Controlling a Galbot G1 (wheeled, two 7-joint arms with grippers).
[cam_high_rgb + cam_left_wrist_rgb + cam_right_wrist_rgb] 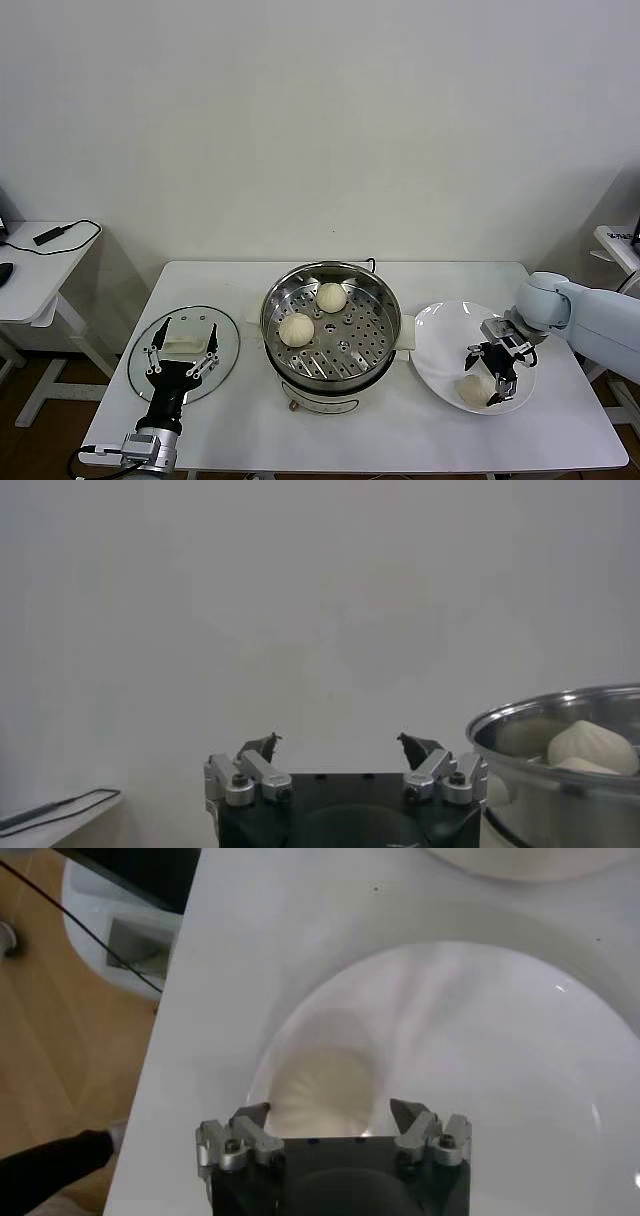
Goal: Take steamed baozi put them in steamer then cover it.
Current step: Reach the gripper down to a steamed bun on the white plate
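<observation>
The steel steamer (372, 300) stands mid-table with two baozi on its perforated tray, one at the front left (297, 329) and one farther back (331, 296). A third baozi (474, 389) lies on the white plate (438, 345) to the right. My right gripper (488, 375) is open just above it, its jaws to either side; the right wrist view shows this baozi (325, 1088) ahead of the open right gripper (330, 1113). My left gripper (188, 345) is open and empty over the glass lid (225, 372). A fourth baozi is not in view.
The lid lies flat at the table's left with its white handle (187, 340) well below the left fingers. The left wrist view shows the left gripper (340, 745) open, and the steamer's rim (560, 712) with a baozi (590, 745). A side desk (40, 270) stands at far left.
</observation>
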